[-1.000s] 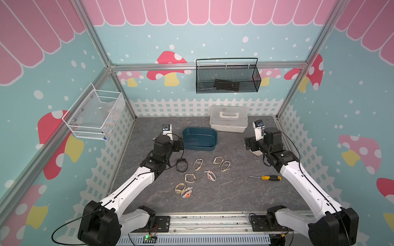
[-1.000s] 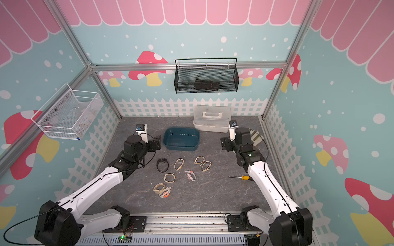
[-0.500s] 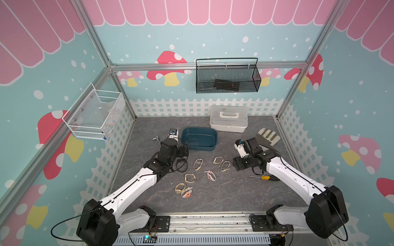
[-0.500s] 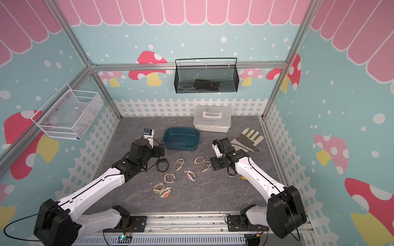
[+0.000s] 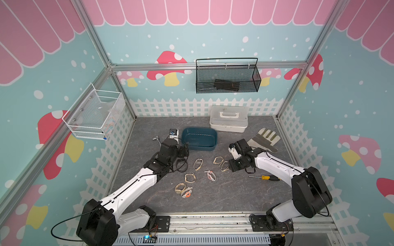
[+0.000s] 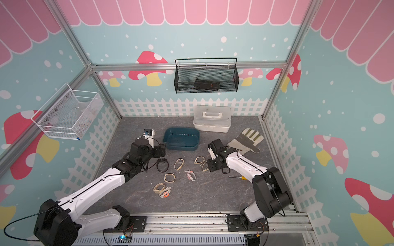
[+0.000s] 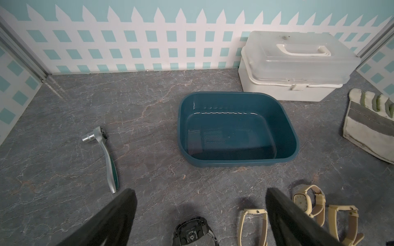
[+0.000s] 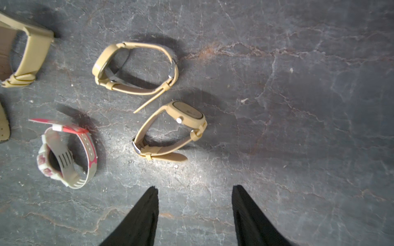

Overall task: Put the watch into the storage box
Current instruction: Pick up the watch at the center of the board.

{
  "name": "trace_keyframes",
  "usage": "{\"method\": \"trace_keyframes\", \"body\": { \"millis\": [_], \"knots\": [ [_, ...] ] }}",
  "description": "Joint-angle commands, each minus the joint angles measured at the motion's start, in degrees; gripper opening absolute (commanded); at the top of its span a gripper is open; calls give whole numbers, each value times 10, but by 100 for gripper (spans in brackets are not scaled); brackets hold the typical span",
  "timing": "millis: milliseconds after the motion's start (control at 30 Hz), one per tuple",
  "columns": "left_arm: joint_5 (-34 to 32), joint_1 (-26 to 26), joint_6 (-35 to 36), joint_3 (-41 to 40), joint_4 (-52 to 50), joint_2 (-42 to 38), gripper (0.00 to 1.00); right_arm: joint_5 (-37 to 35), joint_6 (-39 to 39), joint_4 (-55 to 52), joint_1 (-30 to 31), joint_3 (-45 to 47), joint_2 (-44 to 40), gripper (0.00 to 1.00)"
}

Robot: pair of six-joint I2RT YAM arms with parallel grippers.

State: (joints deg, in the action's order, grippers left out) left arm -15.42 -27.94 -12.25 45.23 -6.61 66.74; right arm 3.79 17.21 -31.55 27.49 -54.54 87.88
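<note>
Left gripper (image 7: 200, 191) is spread wide with nothing between the fingers, hanging over the black watch (image 7: 193, 232), which lies flat on the grey table (image 7: 64, 127). The storage box (image 7: 234, 161) (the dark teal tub) sits toward the back of the table, just in front of the white lidded case (image 7: 298, 70) and a bit to its left in both top views. From the left wrist view the box is straight ahead of the open fingers, with a ratchet wrench (image 7: 106, 157) off to one side and a work glove (image 7: 371, 125) off to the other.

Right gripper (image 8: 195, 187) has its fingers apart too, a narrower gap, gripping nothing. It's low over the table with a beige watch (image 8: 170, 130) lying just beyond the fingertips, not between them. A second beige watch (image 8: 136, 68) is right beside that one and a pink and white watch (image 8: 66, 153) is nearby. In a top view there's a yellow-handled screwdriver (image 5: 264, 177) by the right arm. All the watches I can see lie on the table in front of the box
</note>
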Motion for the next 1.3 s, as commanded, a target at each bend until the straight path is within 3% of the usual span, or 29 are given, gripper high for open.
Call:
{"method": "trace_keyframes", "body": {
  "millis": [0, 933, 1267],
  "knots": [
    [0, -3, -1, -6, 4, -6, 97, 3, 1, 20, 4, -21, 26, 56],
    [-15, -3, 14, -7, 4, 5, 97, 5, 3, 38, 5, -51, 126, 37],
    [-18, -7, 14, -8, 4, -2, 97, 0, 7, 45, 5, -39, 123, 16]
  ]
}}
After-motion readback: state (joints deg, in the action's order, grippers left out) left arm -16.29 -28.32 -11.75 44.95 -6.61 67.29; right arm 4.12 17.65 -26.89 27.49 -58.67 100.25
